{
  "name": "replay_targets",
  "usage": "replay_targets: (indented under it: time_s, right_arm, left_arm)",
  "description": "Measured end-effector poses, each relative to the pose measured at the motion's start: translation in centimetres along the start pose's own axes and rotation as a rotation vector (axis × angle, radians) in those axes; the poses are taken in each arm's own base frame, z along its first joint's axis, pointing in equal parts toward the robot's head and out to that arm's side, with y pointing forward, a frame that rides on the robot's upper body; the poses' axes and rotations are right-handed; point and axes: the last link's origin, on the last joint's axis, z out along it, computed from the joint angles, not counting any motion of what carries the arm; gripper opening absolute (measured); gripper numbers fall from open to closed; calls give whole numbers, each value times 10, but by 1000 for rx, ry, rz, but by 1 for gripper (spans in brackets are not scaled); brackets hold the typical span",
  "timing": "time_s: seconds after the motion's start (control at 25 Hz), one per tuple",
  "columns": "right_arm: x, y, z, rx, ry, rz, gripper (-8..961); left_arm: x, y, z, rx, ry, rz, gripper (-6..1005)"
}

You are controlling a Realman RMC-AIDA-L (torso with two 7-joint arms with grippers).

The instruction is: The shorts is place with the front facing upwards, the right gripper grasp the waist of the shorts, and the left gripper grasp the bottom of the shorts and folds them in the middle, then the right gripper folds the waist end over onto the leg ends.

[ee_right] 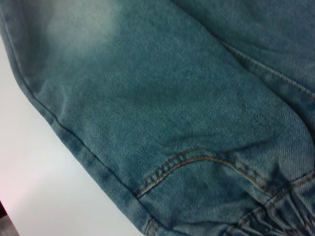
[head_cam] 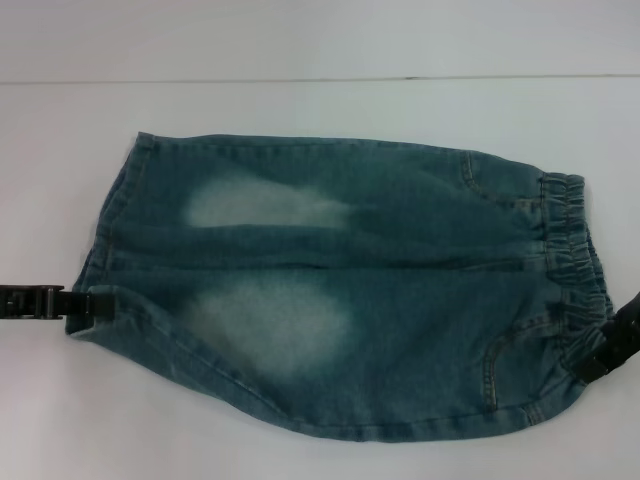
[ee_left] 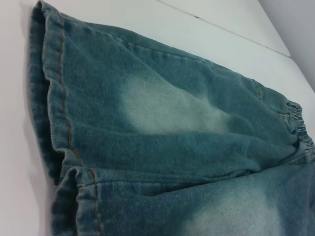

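Note:
The blue denim shorts [head_cam: 340,290] lie flat on the white table, front up, with both legs side by side. The elastic waist [head_cam: 572,262] is at the right and the leg hems [head_cam: 100,240] are at the left. My left gripper [head_cam: 78,302] sits at the hem of the near leg, touching its edge. My right gripper [head_cam: 600,352] is at the near corner of the waist, overlapping the fabric. The left wrist view looks along the leg hems [ee_left: 59,123] toward the waist [ee_left: 300,130]. The right wrist view shows the front pocket seam [ee_right: 197,162] close up.
The white table [head_cam: 320,120] extends on all sides of the shorts. A seam line in the table [head_cam: 300,80] runs across the far side. Nothing else lies on the surface.

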Motion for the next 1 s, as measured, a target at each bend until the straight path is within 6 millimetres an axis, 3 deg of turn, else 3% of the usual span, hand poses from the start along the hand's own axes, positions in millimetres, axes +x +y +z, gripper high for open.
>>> replay_targets:
  time_s: [0.36,0.6,0.72,0.92,1.0]
  right_arm:
    - [-2,1,3,2,-12,-20,735]
    - [-2,0,4,8,-4,-29,515]
    - [-1,0,4,10,-4,-28,269]
    - [-1,-2,4,15,-12,-22,65]
    - [1,-2,5,17,-16,-18,51]
  left_arm:
    - [-2,0,2,-8,-7,-4,28]
    - [-1,0,2,-7,-6,-2,28]
    - [-2,0,2,-6,-6,-3,28]
    - [-1,0,2,-5,-3,-5,28]
    - [-1,0,2,-4,-1,-7,28]
